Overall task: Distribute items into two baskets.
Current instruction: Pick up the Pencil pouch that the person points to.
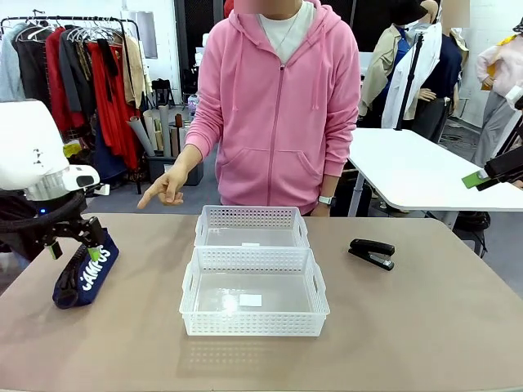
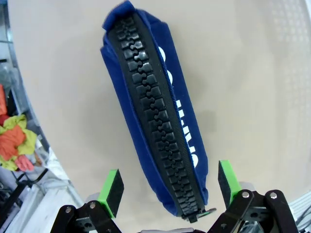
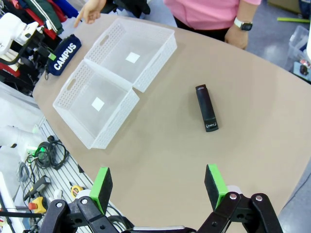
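Surface [image 1: 425,327]: tan top shared with a person standing at the far edge.
Near basket [image 1: 253,322]: white lattice basket at the middle of the surface, on the robot's side. Holds no item; a small white label lies on its floor.
Far basket [image 1: 249,216]: a like basket directly behind the first, toward the person's edge. The two long sides touch. Holds no item.
Baskets, right wrist view: near basket [image 3: 116,124] and far basket [image 3: 158,68] lie as one block running diagonally across the frame.
Pouch [image 1: 86,273]: navy blue, white "CAMPUS" lettering, lying on the surface close to the left edge and well apart from both baskets. Long axis runs roughly from the near edge toward the far edge. Also seen from the right wrist [image 3: 64,57].
Pouch, left wrist view [image 2: 150,107]: black zip faces up along its full length, pull tab at the end nearest the camera.
Left gripper [image 1: 75,245]: low over the near half of the pouch, jaws apart. From its own wrist [image 2: 170,187], one green pad stands on each side of the pouch's zip-pull end. Neither pad presses on the fabric.
Stapler [image 1: 373,253]: black, lying flat to the right of the far basket, apart from it, between the basket and the right edge. Also seen from the right wrist [image 3: 206,108].
Right gripper [image 3: 158,187]: high above the surface, jaws apart, nothing between the pads.
Person's hand [image 1: 167,186]: held above the far left part of the surface, index finger extended toward the pouch side.
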Tool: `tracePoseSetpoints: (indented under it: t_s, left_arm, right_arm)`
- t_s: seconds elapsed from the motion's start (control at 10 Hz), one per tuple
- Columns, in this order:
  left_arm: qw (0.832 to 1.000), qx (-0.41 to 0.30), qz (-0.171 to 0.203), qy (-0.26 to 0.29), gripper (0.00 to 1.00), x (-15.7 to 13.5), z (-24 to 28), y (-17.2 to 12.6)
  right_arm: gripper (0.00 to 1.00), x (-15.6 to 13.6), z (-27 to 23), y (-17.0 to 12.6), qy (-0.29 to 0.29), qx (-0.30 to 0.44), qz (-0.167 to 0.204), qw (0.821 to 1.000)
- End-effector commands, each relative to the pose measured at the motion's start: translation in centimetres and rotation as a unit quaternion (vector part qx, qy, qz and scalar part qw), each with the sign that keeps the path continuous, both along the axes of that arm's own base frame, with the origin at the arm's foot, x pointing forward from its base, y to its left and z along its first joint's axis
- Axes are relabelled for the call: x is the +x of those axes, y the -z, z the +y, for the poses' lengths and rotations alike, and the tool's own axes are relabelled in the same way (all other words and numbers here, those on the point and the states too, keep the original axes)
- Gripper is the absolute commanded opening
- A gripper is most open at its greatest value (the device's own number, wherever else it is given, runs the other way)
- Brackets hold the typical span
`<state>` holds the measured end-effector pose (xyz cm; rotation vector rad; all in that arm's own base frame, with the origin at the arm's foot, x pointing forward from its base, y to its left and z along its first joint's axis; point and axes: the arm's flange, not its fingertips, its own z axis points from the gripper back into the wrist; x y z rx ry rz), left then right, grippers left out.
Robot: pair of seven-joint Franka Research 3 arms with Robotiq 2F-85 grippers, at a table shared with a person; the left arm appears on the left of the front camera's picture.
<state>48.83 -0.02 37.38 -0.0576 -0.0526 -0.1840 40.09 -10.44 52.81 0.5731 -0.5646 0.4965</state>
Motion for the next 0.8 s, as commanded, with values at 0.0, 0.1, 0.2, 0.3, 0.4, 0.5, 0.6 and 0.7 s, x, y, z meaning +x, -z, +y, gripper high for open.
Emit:
tracePoseSetpoints:
  t_s: [0.0, 0.1, 0.2, 0.3, 0.4, 0.5, 0.6, 0.7]
  left_arm:
    - [1.000, -0.018, -0.006, 0.001, 1.00, -0.1, 0.4, 1.4]
    - [1.000, -0.021, -0.001, 0.003, 1.00, 0.0, 0.4, 2.1]
    - [1.000, -0.023, 0.000, 0.001, 1.00, 0.2, 0.5, 2.5]
    - [1.000, -0.027, -0.002, 0.002, 1.00, 0.3, 0.4, 2.8]
    - [1.000, -0.029, -0.005, 0.006, 1.00, 0.4, 0.4, 3.4]
    - [1.000, -0.025, -0.006, 0.005, 0.93, 0.5, 0.4, 3.8]
    - [1.000, -0.021, -0.007, 0.004, 0.77, 0.7, 0.5, 4.2]
    - [1.000, -0.015, 0.000, 0.006, 0.58, 0.8, 0.4, 4.2]
  right_arm:
    - [1.00, 0.1, 0.0, -0.1, -0.002, 0.008, -0.004, 1.000]
    - [1.00, 0.1, 0.0, -0.1, -0.002, 0.008, -0.004, 1.000]
    - [1.00, 0.1, 0.0, -0.1, -0.002, 0.008, -0.004, 1.000]
    - [1.00, 0.1, 0.0, -0.1, -0.002, 0.008, -0.004, 1.000]
    - [1.00, 0.1, 0.0, -0.1, -0.002, 0.008, -0.004, 1.000]
    - [1.00, 0.1, 0.0, -0.1, -0.002, 0.008, -0.004, 1.000]
    - [1.00, 0.1, 0.0, -0.1, -0.002, 0.008, -0.004, 1.000]
    - [1.00, 0.1, 0.0, -0.1, -0.002, 0.008, -0.004, 1.000]
